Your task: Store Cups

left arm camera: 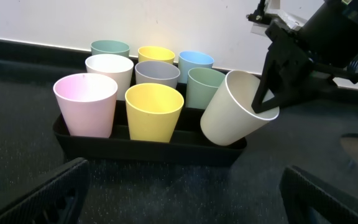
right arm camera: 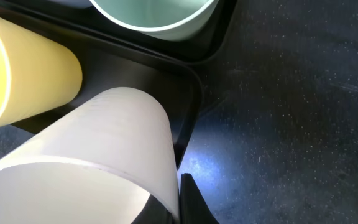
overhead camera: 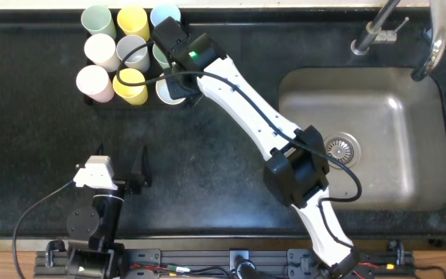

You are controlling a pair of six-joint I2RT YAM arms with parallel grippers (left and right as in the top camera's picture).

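I count eight cups upright in the black tray (left arm camera: 135, 149): two yellow, two green, one pink, white, grey, blue. The right gripper (left arm camera: 269, 102) pinches the rim of a ninth white cup (left arm camera: 232, 112), tilted at the tray's corner, perhaps touching it. The left gripper (overhead camera: 122, 155) rests spread apart, holding nothing.

The black tray (left arm camera: 148, 149) is packed: eight upright cups (left arm camera: 154, 115) stand close together, with small gaps between some of them. Its last corner, toward the sink (overhead camera: 362, 139) and the arm bases, is blocked by the tilted white cup (left arm camera: 235, 115) and the right claw (left arm camera: 267, 99) clamped on its rim. The right arm (overhead camera: 246, 108) slants across the tabletop (overhead camera: 207, 186). Bare tabletop lies open between the tray and the left claw (overhead camera: 122, 159), jaws apart
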